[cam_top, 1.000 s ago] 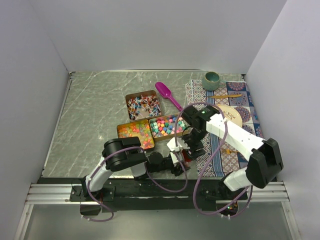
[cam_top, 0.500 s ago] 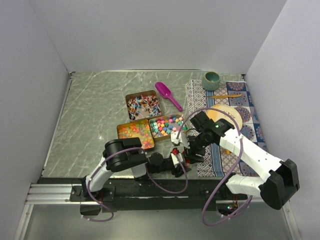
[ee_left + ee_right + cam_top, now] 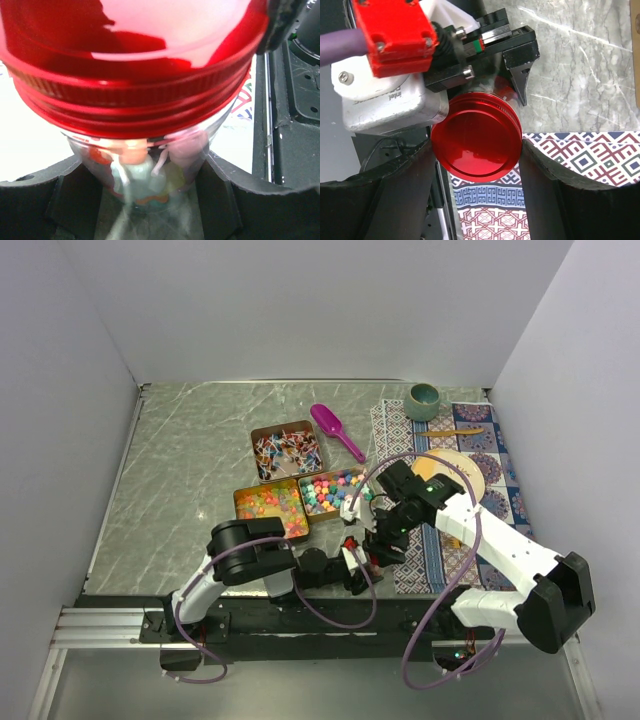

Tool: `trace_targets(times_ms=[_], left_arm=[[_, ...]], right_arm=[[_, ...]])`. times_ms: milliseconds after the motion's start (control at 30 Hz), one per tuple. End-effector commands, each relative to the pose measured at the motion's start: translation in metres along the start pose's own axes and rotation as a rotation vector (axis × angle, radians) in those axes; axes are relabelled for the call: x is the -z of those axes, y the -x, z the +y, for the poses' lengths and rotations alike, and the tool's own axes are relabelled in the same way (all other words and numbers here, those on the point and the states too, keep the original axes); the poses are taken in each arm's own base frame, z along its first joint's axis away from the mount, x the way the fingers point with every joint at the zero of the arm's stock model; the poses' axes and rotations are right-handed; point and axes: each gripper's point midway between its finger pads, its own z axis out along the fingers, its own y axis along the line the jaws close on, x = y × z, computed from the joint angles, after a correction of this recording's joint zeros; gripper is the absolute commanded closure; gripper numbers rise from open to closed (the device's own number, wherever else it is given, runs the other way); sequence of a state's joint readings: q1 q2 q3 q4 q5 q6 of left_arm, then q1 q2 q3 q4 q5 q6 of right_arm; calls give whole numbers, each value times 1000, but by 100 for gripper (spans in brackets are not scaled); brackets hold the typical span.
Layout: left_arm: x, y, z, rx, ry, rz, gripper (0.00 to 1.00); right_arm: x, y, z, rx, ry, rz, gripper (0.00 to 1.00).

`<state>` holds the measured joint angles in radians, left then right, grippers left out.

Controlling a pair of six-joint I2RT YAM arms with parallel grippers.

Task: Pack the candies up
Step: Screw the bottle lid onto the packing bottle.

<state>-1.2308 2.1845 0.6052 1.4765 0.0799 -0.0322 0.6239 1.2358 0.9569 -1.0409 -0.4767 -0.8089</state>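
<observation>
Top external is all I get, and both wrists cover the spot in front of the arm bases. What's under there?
Observer: A clear jar with a round red metal lid sitting on top of it.
Operator: Anything inside?
Observer: Yes, pastel candies show through the wall just below the lid.
Operator: Right side doing what?
Observer: The right gripper is closed on the lid, with a finger against its rim on each side.
</observation>
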Motion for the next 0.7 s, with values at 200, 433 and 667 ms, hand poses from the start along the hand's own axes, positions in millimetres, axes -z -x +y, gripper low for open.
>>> trace_targets(times_ms=[200, 433, 667], left_arm=[[56, -136, 32, 20, 217, 483, 99], [57, -140, 36, 25, 244, 500, 99], [58, -143, 35, 30, 244, 511, 99]], right_arm=[[-23, -15, 0, -174, 3, 58, 72], [-25, 1, -5, -220, -27, -27, 74], [-19, -1, -7, -203, -37, -15, 70]])
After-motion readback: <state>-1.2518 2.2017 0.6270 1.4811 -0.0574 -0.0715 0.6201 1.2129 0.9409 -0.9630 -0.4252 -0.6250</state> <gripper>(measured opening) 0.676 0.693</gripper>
